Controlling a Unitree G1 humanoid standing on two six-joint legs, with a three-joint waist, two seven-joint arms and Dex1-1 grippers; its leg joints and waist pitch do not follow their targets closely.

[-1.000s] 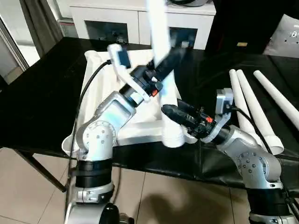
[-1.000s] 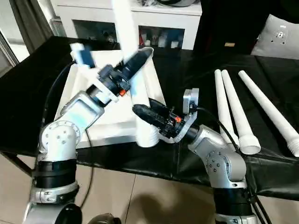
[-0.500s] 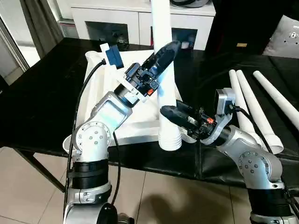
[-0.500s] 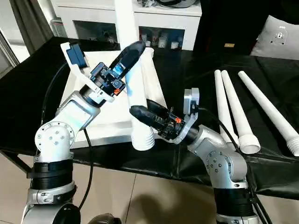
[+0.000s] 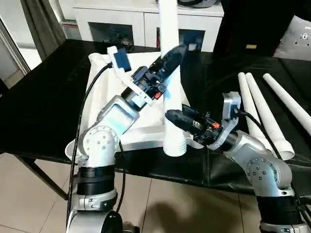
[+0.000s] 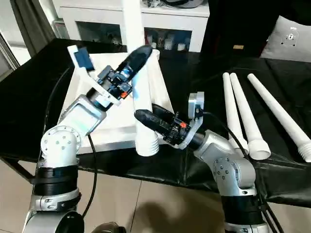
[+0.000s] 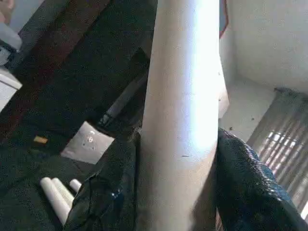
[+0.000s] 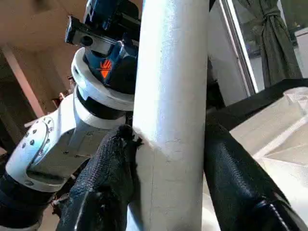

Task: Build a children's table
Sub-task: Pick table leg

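Broadly, a black table (image 5: pixel 43 97) spans the scene, with a white cabinet (image 5: pixel 126 19) with glass doors behind its far edge. On the black surface lies the children's table top (image 6: pixel 116 124), white and upside down, at the near left. One white leg (image 5: pixel 170 73) stands upright at the top's near right corner, its wide ribbed end down at that corner and its upper part running out of the head views. Three more white legs (image 6: pixel 243 116) lie side by side on the right, well apart from the top.

Both claws are clenched on the upright leg. The left gripper (image 5: pixel 170 56) clasps it high up, a black finger (image 7: pixel 103 192) pressed against each side. The right gripper (image 5: pixel 177 116) clasps it low down, just above the ribbed end, and its fingers (image 8: pixel 108 178) likewise bracket the shaft.

No readable writing or brand appears; an orange mark (image 8: pixel 106 67) sits on the left wrist housing, its shape too small to read.

The left wrist view also gives a distant look at the loose legs' ends and a large grey panel (image 7: pixel 89 142) beyond them.
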